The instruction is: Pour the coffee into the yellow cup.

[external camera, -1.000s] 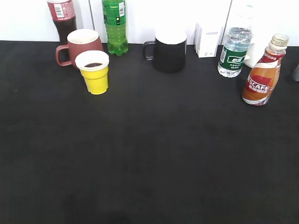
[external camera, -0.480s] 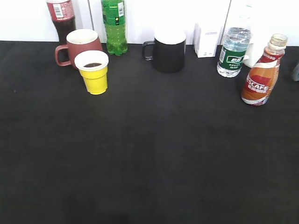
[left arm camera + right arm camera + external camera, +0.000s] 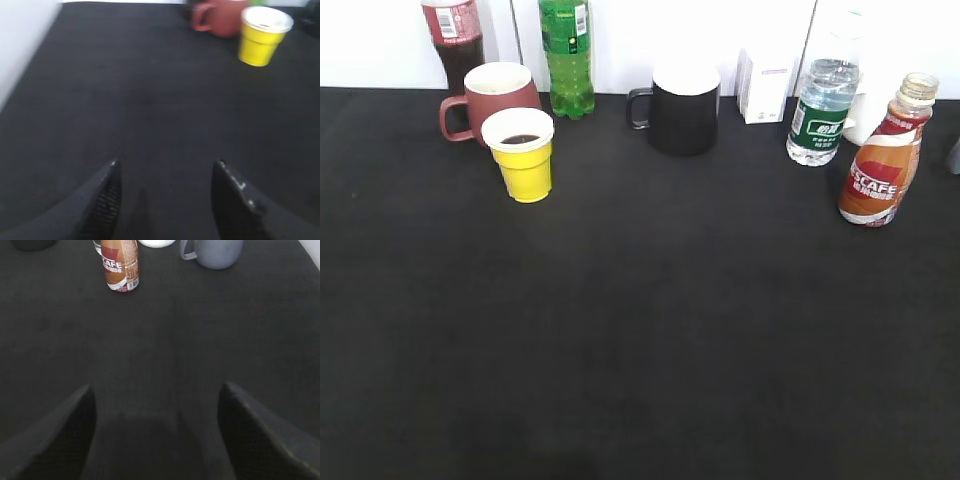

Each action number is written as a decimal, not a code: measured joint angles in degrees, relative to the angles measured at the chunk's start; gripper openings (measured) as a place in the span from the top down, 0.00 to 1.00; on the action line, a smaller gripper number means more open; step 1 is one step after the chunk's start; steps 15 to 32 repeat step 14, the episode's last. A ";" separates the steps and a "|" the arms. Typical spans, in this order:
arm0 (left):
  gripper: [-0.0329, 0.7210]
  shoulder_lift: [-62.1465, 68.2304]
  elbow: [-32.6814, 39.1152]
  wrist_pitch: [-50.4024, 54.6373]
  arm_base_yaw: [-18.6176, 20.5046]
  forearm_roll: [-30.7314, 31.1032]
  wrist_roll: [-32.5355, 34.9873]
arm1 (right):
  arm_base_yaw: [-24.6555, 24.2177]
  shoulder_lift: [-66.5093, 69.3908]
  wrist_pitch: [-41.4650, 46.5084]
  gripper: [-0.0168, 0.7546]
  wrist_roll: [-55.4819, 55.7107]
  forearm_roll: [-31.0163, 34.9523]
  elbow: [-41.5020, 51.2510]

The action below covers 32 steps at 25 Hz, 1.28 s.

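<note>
The setting reads as a staged robot test station rather than a home or kitchen. A bench [image 3: 640, 330] covered edge to edge in plain black matting meets a bare white wall [image 3: 620, 40] along its far edge. Drinks and vessels stand lined up along that far edge: a cola bottle [image 3: 451, 40] and green bottle [image 3: 566, 55] toward the far-left corner, a maroon mug [image 3: 492, 98], a yellow cup [image 3: 523, 155], a black mug [image 3: 680, 108], a small white carton [image 3: 764, 87], a water bottle [image 3: 818, 112] and a Nescafe bottle [image 3: 884, 160] toward the far-right corner. The wrist views show the same black surface.
</note>
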 joint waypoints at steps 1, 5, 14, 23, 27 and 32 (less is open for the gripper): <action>0.38 0.00 0.00 0.00 1.11 0.00 0.00 | 0.00 -0.04 0.00 0.22 0.00 0.00 0.00; 0.38 0.00 0.00 0.00 2.02 0.00 0.00 | 0.00 -0.04 0.00 0.22 0.00 0.00 0.00; 0.38 0.00 0.00 0.00 2.06 0.00 0.00 | 0.00 -0.04 -0.04 0.22 0.00 0.00 0.00; 0.38 0.00 0.00 0.00 2.06 0.00 0.00 | 0.00 -0.04 -0.04 0.22 0.00 0.00 0.00; 0.38 0.00 0.00 0.00 2.06 0.00 0.00 | 0.00 -0.04 -0.04 0.22 0.00 0.00 0.00; 0.38 0.00 0.00 0.00 2.06 0.00 0.00 | 0.00 -0.04 -0.04 0.22 0.00 0.00 0.00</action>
